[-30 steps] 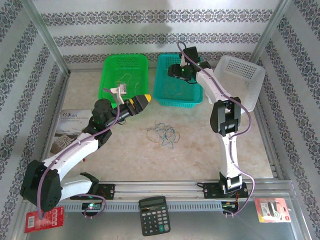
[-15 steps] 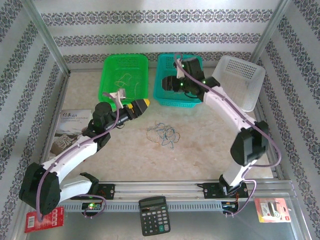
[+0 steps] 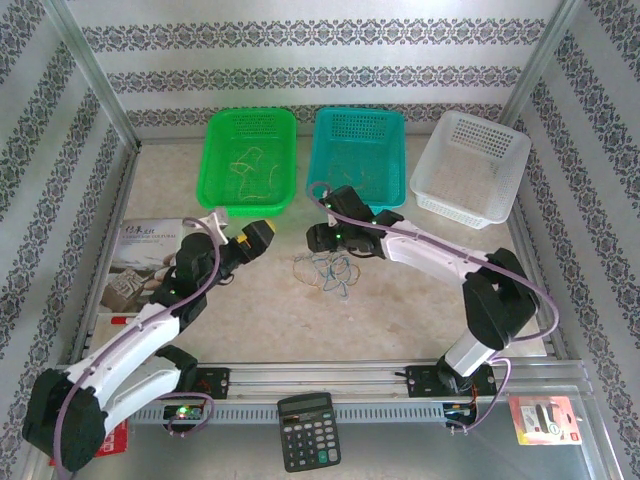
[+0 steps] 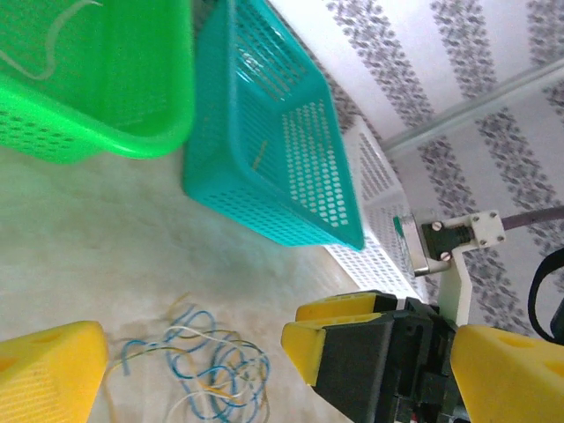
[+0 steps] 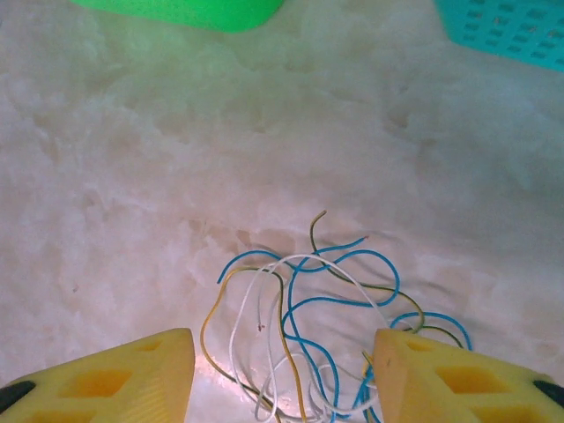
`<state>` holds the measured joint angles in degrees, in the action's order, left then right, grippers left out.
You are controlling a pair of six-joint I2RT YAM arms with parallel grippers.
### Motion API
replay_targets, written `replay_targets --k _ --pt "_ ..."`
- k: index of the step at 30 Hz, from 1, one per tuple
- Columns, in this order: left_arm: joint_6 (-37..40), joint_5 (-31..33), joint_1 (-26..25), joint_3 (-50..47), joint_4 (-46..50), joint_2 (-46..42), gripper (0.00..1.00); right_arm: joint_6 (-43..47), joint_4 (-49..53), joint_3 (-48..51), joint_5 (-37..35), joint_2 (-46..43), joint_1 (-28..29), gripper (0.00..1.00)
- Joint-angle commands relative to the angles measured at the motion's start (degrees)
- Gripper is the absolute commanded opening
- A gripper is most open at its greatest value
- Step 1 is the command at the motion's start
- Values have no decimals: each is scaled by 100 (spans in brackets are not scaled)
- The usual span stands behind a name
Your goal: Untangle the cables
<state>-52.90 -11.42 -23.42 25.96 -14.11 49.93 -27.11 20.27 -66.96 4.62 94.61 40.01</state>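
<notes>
The cables (image 3: 328, 268) lie in a loose tangle of blue, whitish and pale yellow wire on the table's middle. My right gripper (image 3: 320, 240) hovers just behind the tangle, open. In the right wrist view its yellow fingers (image 5: 115, 379) flank the cables (image 5: 308, 326), which lie below and between them untouched. My left gripper (image 3: 255, 238) stands open to the left of the tangle, holding nothing. Its wrist view shows the cables (image 4: 194, 370) on the table and the right gripper's finger (image 4: 330, 339) close ahead. A few pale yellow wires (image 3: 250, 165) rest in the green basket (image 3: 245, 210).
Behind the tangle stand the green basket, a teal basket (image 3: 360, 112) and a white basket (image 3: 455, 213) in a row. A booklet (image 3: 140, 250) lies at the left. On the near rail sit a calculator (image 3: 308, 430) and two red packets (image 3: 545, 420).
My right arm swung out of the teal basket and came down toward the near side, to the tangle. My left gripper drew back slightly toward the near left.
</notes>
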Motion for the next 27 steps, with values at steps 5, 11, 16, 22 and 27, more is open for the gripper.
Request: replay_targets --k 5,11,16,22,27 --pt "43 834 135 -75 1156 -602 100 -145 20 -607 -364 901 136 54" --pt "-18 826 161 -186 1083 -643 100 -141 141 -975 -531 1370 189 50" --pt "-5 735 171 -164 889 -482 100 -264 336 -1308 -749 1761 198 42" --pt "-27 676 178 -118 728 -318 100 -460 474 -1593 -919 2127 214 35" --pt "-18 684 180 -95 692 -303 100 -491 523 -1688 -958 2314 230 35"
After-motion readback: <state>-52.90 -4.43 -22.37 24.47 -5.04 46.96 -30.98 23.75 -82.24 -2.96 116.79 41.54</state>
